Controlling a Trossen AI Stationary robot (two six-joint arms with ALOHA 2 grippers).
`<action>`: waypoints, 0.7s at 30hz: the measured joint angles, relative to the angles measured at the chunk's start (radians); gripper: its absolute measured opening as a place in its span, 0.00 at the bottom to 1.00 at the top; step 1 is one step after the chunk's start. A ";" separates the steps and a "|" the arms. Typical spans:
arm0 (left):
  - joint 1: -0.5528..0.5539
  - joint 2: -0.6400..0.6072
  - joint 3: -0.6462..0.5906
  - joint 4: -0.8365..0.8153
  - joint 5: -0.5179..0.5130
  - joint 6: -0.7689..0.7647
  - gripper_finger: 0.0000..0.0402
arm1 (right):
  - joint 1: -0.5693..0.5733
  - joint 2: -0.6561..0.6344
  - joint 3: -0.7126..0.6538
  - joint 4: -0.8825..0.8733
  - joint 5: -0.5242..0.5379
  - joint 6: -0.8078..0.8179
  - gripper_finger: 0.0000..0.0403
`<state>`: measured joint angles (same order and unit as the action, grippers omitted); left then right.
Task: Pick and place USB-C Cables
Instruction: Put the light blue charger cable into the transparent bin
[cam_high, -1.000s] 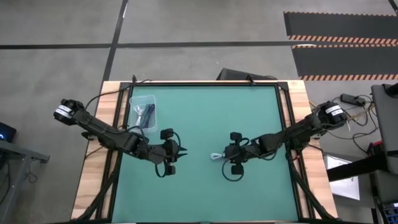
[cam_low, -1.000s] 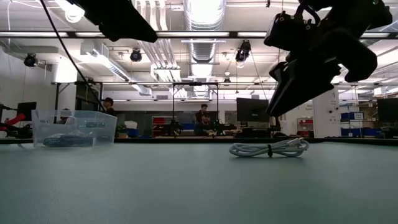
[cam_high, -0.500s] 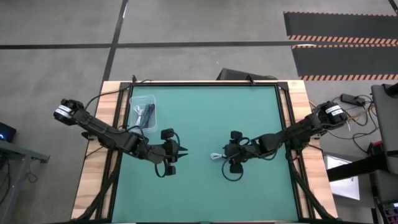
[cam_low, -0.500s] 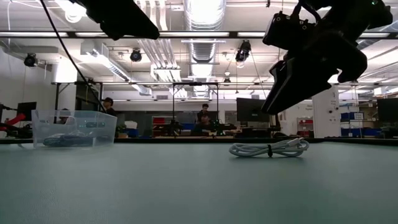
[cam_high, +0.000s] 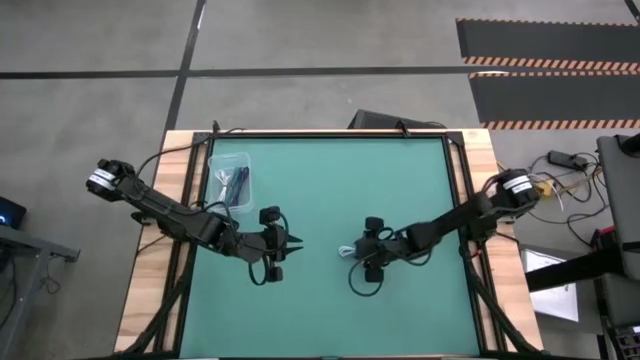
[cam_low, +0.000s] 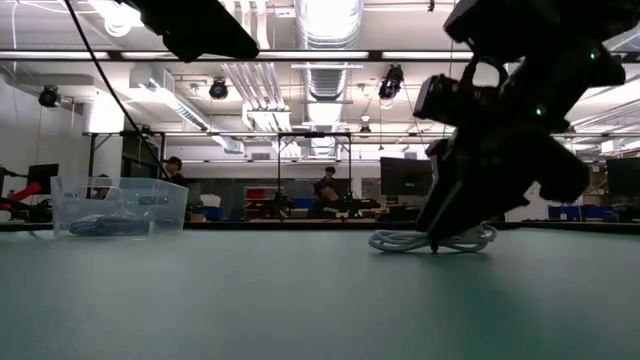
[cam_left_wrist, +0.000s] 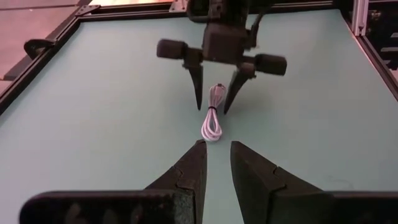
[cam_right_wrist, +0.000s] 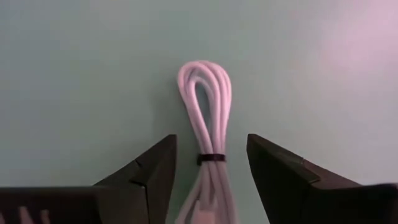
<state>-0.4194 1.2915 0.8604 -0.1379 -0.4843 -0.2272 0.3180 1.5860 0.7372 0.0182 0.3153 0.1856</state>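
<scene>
A white USB-C cable (cam_right_wrist: 207, 106), coiled and tied with a dark band (cam_right_wrist: 211, 158), lies flat on the green mat near the table's middle (cam_high: 349, 251). My right gripper (cam_right_wrist: 211, 140) is open and low over it, pointing toward the table's left, one finger on each side of the band and not touching it. The low view shows its fingertips down by the cable (cam_low: 432, 240). My left gripper (cam_left_wrist: 216, 144) is open and hovers left of centre (cam_high: 287, 243), facing the cable. Other cable bundles (cam_high: 234, 184) lie in a clear bin (cam_high: 243, 160).
The clear plastic bin (cam_low: 120, 207) stands at the mat's far left, behind my left arm (cam_high: 170, 212). Bare green mat (cam_high: 400, 180) lies between and beyond the two grippers. A black frame (cam_high: 330, 133) borders the mat. People show in the room far behind.
My right gripper has moved down and toward the table's left, from above the white cable to just over the mat, so its open fingers now stand on either side of the cable. The cable has not moved.
</scene>
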 joint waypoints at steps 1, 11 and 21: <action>0.000 0.000 0.000 0.000 0.000 0.000 0.14 | 0.000 0.014 0.000 0.011 0.000 0.000 0.46; 0.000 0.000 0.000 0.006 0.000 0.000 0.14 | -0.017 0.052 0.002 0.033 -0.011 0.010 0.30; 0.000 0.000 -0.001 0.067 -0.001 0.025 0.14 | -0.018 0.045 0.002 0.024 0.002 -0.014 0.07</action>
<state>-0.4191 1.2915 0.8593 -0.0709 -0.4852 -0.2021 0.3004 1.6310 0.7387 0.0426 0.3169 0.1719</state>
